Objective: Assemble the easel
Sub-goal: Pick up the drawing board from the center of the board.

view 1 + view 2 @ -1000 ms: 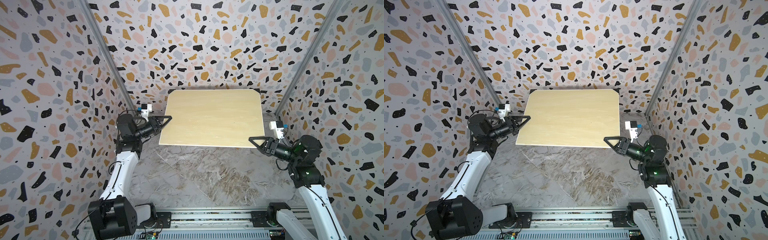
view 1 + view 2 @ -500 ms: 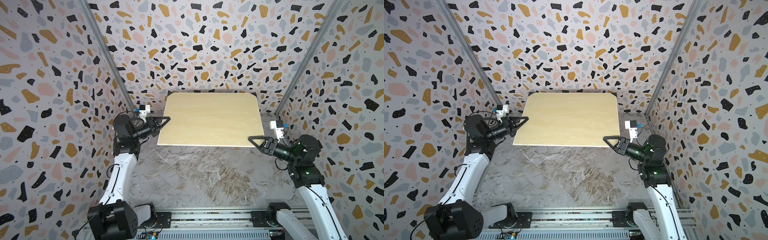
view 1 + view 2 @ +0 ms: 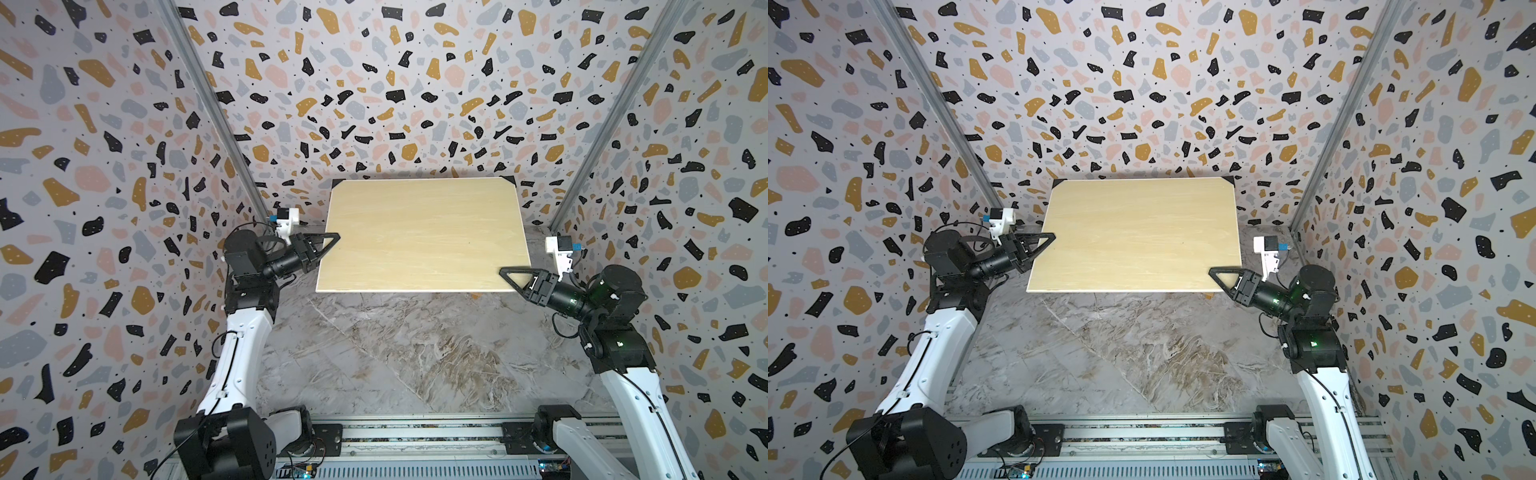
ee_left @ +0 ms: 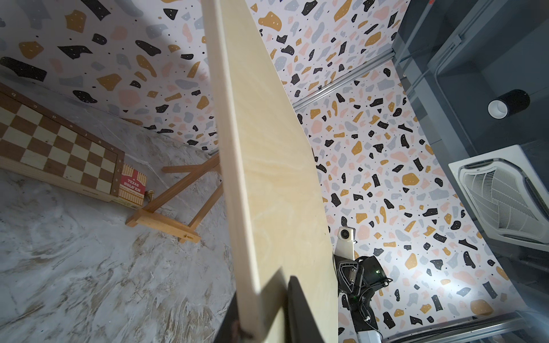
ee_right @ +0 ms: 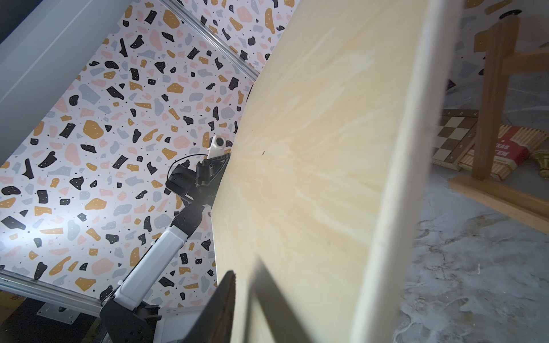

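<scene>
While the pale board (image 3: pixel 422 235) hangs over the worktop (image 3: pixel 395 365) in both top views and screens what is beneath, the left arm (image 3: pixel 243 353) and right arm (image 3: pixel 631 407) reach level to its edges. Left wrist view: jaws clamped on the board; the easel (image 4: pixel 178 202) sits beneath, beside a chessboard (image 4: pixel 53 148). Right wrist view: board edge blurred, so I cannot tell the jaws' grip.

The board (image 3: pixel 424 237) is showing pale, matt wood with faint grain. The easel (image 4: pixel 166 222) is looking like smooth honey-brown wood, the chessboard (image 4: pixel 59 148) like checkered wood, the card box (image 4: pixel 132 185) like printed paper. The desk (image 3: pixel 415 353) is showing smooth grey marbling.
</scene>
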You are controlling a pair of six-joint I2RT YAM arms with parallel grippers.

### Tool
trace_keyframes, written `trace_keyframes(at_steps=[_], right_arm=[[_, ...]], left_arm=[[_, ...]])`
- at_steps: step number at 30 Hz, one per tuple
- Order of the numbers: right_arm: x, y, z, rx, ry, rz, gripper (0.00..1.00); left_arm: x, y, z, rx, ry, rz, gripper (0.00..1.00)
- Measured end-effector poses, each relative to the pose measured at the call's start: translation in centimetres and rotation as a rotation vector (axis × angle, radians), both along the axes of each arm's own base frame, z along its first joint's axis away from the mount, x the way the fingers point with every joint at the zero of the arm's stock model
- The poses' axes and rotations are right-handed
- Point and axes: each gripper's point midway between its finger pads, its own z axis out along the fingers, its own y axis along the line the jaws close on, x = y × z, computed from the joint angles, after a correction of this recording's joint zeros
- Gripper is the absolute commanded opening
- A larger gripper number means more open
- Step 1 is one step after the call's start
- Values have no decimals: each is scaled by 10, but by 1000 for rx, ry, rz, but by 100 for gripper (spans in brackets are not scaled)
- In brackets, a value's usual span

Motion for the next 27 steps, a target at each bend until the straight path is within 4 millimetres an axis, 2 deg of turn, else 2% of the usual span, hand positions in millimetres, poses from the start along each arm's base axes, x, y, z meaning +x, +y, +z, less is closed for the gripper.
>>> trace_keyframes(at_steps=[12, 20, 27], right_arm=[[-4, -1, 21, 10, -23, -9, 39], [-5, 2, 21, 19, 8, 4, 39], [-8, 4, 37, 27, -3, 18, 39]], left_arm=[[-4, 1, -1, 5, -3, -19, 0], [-5, 8, -2, 11, -5, -17, 0], [-8, 10, -3, 12, 0, -20, 0]])
